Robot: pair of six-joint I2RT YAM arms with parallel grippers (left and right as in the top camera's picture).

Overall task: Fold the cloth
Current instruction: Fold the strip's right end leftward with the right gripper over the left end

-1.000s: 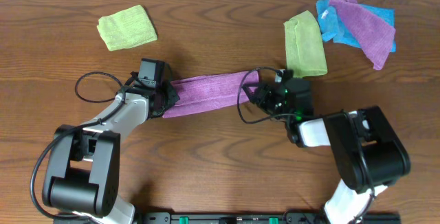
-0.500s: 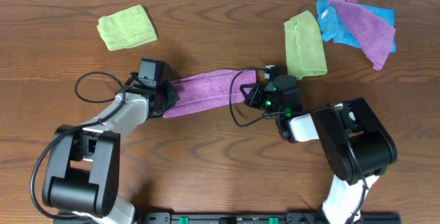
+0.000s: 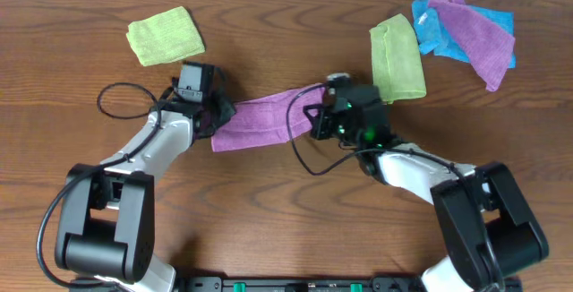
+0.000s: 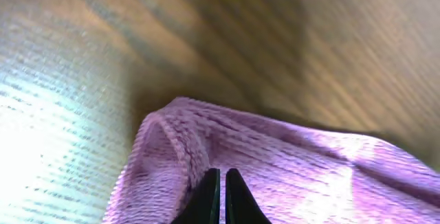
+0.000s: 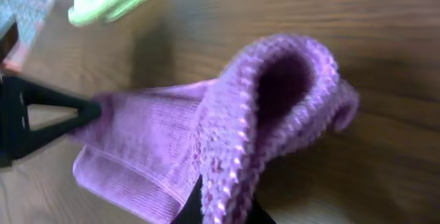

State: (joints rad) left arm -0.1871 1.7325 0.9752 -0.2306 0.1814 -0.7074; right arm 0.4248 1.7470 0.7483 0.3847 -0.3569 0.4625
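Note:
The purple cloth (image 3: 260, 120) lies as a narrow band in the middle of the table, held up at both ends. My left gripper (image 3: 218, 118) is shut on its left end; in the left wrist view the jaws (image 4: 221, 183) pinch a raised fold of the cloth (image 4: 289, 162). My right gripper (image 3: 313, 118) is shut on the right end. In the right wrist view that end of the cloth (image 5: 275, 107) curls over in a loop above the fingers (image 5: 223, 207), and the rest of the band runs back toward the left gripper's black fingers (image 5: 48, 114).
A yellow-green cloth (image 3: 166, 35) lies at the back left. A folded green cloth (image 3: 397, 57) sits just behind the right gripper, and blue (image 3: 437, 30) and purple (image 3: 479, 28) cloths are piled at the back right. Black cables loop beside both wrists.
The right gripper has shut on the cloth's right end and lifted it a little. The left gripper has shifted slightly back.

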